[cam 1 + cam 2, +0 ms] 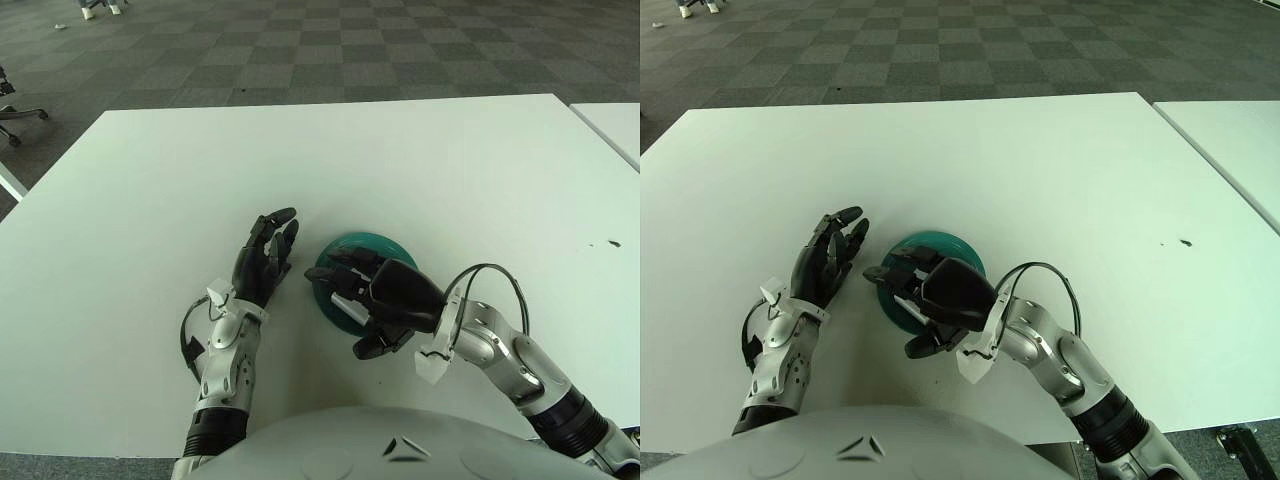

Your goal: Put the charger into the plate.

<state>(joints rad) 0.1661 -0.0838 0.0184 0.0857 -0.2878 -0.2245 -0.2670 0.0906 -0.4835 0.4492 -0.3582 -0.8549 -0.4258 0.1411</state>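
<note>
Small whitish charger (343, 303) over teal plate (372, 245), being let go by right hand (385, 300) fingers, left hand (265, 260) fingers loosely spread beside plate on worktop (450, 170)

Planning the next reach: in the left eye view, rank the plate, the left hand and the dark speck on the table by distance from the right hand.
1. Plate, directly under the right hand.
2. Left hand, just left of the plate.
3. Dark speck, far right on the table.
</note>
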